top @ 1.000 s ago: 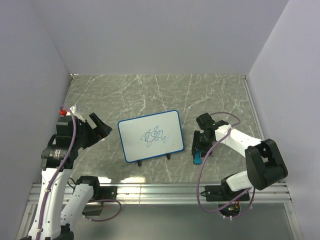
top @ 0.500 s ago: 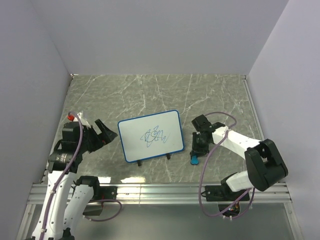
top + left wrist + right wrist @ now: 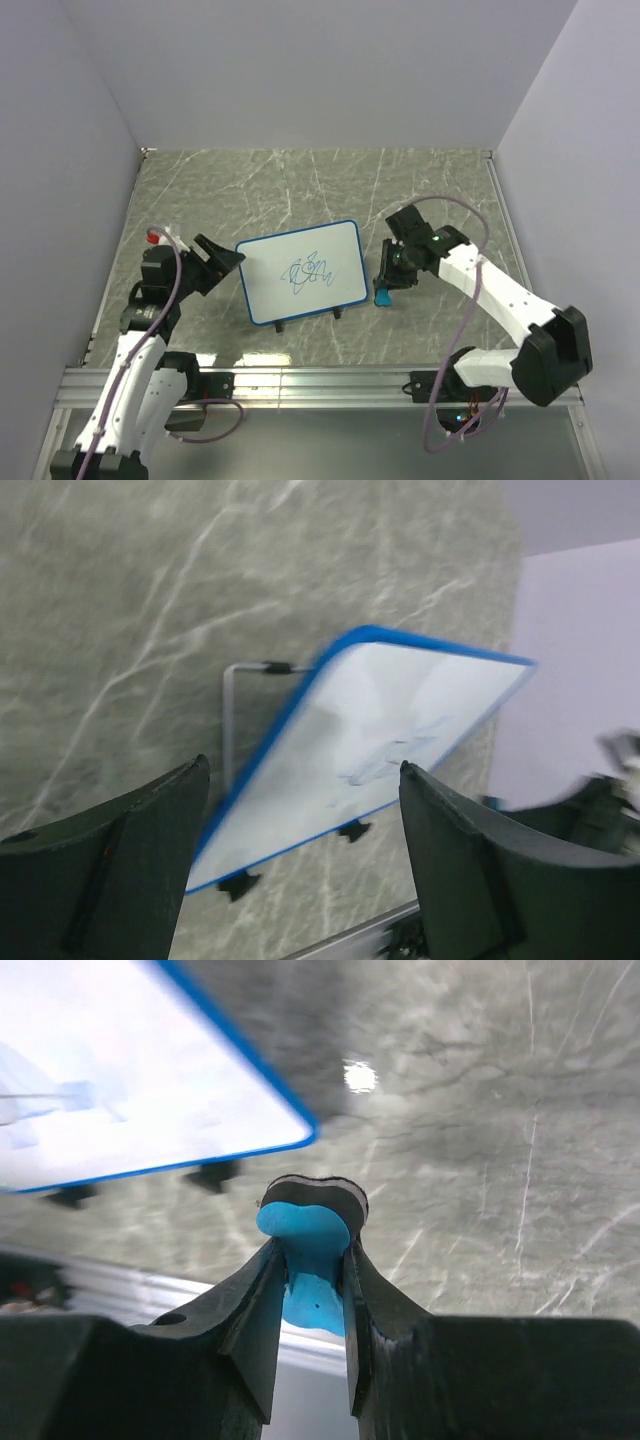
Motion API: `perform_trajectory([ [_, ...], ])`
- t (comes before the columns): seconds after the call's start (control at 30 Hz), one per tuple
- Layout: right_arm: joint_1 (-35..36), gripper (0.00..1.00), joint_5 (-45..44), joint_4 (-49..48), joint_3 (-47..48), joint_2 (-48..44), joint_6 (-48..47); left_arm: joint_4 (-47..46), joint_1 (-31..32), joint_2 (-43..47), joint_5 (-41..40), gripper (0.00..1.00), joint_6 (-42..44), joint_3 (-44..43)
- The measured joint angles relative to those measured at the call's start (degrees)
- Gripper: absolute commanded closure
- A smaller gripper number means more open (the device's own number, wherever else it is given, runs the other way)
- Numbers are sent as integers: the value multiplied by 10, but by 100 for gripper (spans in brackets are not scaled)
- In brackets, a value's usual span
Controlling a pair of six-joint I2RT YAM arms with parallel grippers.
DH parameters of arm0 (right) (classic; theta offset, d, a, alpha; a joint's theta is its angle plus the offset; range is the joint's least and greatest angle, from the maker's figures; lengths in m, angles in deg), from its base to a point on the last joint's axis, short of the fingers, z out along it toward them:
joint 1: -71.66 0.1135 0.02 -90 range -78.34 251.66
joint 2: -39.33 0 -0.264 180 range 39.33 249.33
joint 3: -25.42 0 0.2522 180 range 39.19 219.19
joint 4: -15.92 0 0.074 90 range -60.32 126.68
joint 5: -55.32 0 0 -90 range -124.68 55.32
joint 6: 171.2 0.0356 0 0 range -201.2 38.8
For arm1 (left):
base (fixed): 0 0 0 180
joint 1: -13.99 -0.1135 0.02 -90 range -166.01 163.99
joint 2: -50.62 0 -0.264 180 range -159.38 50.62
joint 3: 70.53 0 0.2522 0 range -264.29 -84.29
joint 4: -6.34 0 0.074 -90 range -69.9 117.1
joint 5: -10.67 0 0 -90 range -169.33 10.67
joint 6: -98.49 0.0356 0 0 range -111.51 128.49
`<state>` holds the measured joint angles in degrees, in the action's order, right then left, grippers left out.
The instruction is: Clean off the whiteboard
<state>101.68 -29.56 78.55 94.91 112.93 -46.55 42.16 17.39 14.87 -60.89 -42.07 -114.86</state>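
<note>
The whiteboard (image 3: 302,271) is a white board with a blue frame and black feet. It stands tilted at the table's middle with a blue scribble on it. It also shows in the left wrist view (image 3: 370,735) and the right wrist view (image 3: 120,1090). My right gripper (image 3: 384,288) is shut on a small blue eraser (image 3: 308,1250) with a black felt face, held just off the board's right edge. My left gripper (image 3: 222,262) is open and empty, just left of the board's left edge.
The grey marble table (image 3: 300,190) is walled by pale panels at the back and sides. A metal rail (image 3: 330,380) runs along the near edge. A thin wire stand (image 3: 232,705) shows behind the board.
My right gripper has lifted the eraser off the table and carried it left toward the board's right edge. My left gripper has moved right, closer to the board's left edge.
</note>
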Motion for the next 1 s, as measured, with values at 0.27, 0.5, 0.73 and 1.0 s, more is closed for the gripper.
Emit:
perform_trajectory([
  [0.27,0,100,-2,85,118,-70,-2,-159,0,-23,8,38,-48,138],
  [0.5,0,100,-1,123,137,-76,-7,-312,4,-55,42,54,-78,190],
  [0.73,0,100,11,129,154,-43,-16,-395,32,-76,52,60,-104,224],
  [1.0,66,100,47,61,190,10,-14,-398,67,-41,41,68,-106,242],
])
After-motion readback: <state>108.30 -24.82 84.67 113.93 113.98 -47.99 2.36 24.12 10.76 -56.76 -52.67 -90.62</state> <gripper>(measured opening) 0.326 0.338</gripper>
